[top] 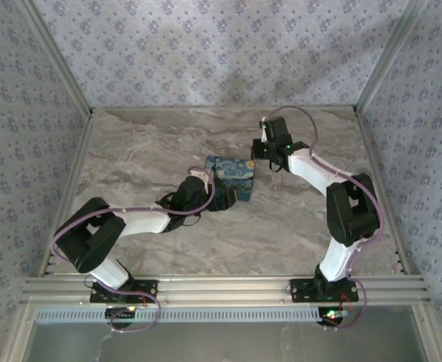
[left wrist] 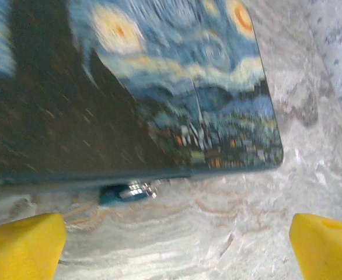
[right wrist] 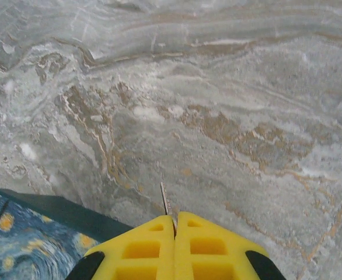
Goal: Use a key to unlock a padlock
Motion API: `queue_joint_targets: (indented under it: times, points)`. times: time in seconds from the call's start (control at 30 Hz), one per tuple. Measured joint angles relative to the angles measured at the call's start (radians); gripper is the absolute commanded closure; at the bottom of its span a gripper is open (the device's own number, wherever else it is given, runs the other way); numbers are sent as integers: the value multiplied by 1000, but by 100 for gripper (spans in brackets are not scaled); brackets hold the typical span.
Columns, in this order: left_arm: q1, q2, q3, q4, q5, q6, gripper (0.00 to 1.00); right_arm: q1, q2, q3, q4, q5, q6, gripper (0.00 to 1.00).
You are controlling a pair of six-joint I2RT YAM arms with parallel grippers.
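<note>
Marble desk [top: 168, 136] lies bare all round the starry box [top: 231, 179] — padlock [left wrist: 127, 191] peeking out at its near edge. Left hand [left wrist: 174, 248] spread wide, low before that edge — right hand [right wrist: 175, 221] pinching the key [right wrist: 165, 201], just off the box's corner.

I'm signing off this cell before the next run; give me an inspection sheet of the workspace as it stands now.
Surface: marble-patterned table, no spills visible.
Job's things: key, thin blade poking out of the right gripper; small blue-and-silver item, probably the padlock, at the front of the Starry Night box, mostly hidden.
Clutter: the box, mid-table; nothing else seen.
Grippers: left gripper jaws wide open, facing the box's edge; right gripper jaws shut on the key, above bare table.
Cables: lilac cable along each arm, no snag visible.
Surroundings: patterned wallpaper walls, aluminium frame rails.
</note>
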Motion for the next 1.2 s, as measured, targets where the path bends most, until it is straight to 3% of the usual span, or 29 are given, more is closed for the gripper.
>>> queue_joint_targets:
  times: [0.53,0.83,1.2]
  points:
    - [-107,179,-16,194,-136,343,2,40,133,128,-60,40,-68,100]
    - [-119,260,-13,312,-122,423,2,42,191,157,-68,47,-80,100]
    - [-119,335,-52,541,-31,496,3,53,196,154,-66,47,-80,100]
